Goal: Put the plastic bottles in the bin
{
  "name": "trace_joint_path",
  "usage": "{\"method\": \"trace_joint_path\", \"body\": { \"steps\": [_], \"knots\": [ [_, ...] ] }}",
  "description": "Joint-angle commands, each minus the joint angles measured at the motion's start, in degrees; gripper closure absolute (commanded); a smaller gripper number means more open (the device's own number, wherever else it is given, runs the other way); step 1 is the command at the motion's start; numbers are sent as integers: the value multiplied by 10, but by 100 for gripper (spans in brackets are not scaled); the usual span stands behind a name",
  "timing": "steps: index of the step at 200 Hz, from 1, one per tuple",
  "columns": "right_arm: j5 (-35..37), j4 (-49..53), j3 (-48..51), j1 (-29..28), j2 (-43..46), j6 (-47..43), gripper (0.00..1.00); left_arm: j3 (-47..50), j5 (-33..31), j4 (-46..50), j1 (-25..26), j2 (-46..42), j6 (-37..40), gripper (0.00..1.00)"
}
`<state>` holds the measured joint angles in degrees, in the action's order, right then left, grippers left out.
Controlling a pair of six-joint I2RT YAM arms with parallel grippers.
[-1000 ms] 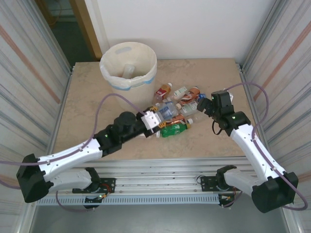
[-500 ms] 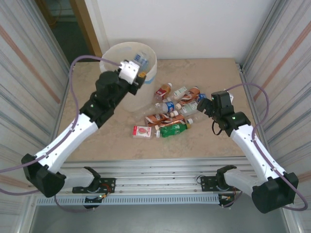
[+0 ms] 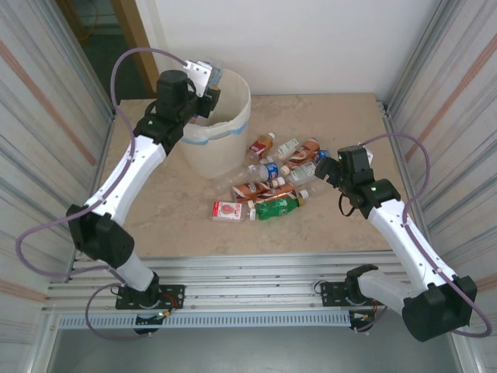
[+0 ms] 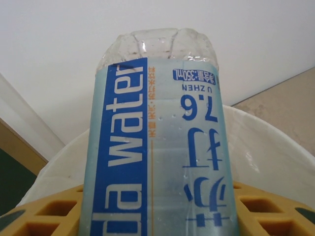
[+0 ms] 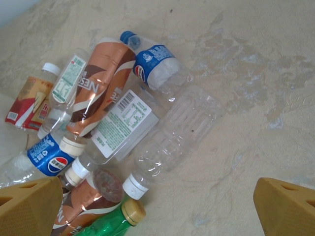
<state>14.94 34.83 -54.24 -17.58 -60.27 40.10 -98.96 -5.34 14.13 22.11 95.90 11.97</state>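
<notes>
Clear thin plastic: a blue-labelled water bottle (image 4: pixel 157 137), clamped across its body by the left gripper (image 3: pixel 208 78), raised at the bin (image 3: pixel 233 124) rim. Looks empty, so light, crushable, slick; a mid-body grip suits. Pile side: right gripper (image 3: pixel 324 169) gapes wide above the other bottles (image 5: pixel 123 118) heaped on the tabletop (image 3: pixel 155 202).

Soft, even daylight-white light fills the overhead view; the bench (image 3: pixel 326 225) carries only faint, blurred shadows beside the loose bottles (image 3: pixel 276 183). The back wall (image 3: pixel 311 47) is bright and almost featureless. The ribbed side panels (image 3: pixel 46 116) slant outward near the frame edges. In the left wrist view the blue-labelled bottle (image 4: pixel 157 147) is very close yet readable. In the right wrist view glare streaks the brown-labelled bottle (image 5: pixel 101 83), and the yellow fingers (image 5: pixel 29 206) look soft.
</notes>
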Motion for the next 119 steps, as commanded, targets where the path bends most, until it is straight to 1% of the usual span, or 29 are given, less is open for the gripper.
{"method": "trace_joint_path", "body": {
  "steps": [1, 33, 73, 85, 119],
  "knots": [
    [4, 14, 0, 4, 10, 12, 2, -55, 20, 29, -4, 33, 8, 77],
    [11, 23, 4, 4, 17, 16, 2, -106, 50, 61, -5, 92, 7, 77],
    [19, 30, 7, 4, 28, 16, 2, -128, 58, 78, -5, 136, -7, 76],
    [20, 31, 5, 4, 30, 16, 2, -127, 61, 78, -4, 140, -13, 74],
    [21, 32, 8, 4, 32, 17, 2, -115, 65, 78, -5, 139, -28, 64]
  ]
}}
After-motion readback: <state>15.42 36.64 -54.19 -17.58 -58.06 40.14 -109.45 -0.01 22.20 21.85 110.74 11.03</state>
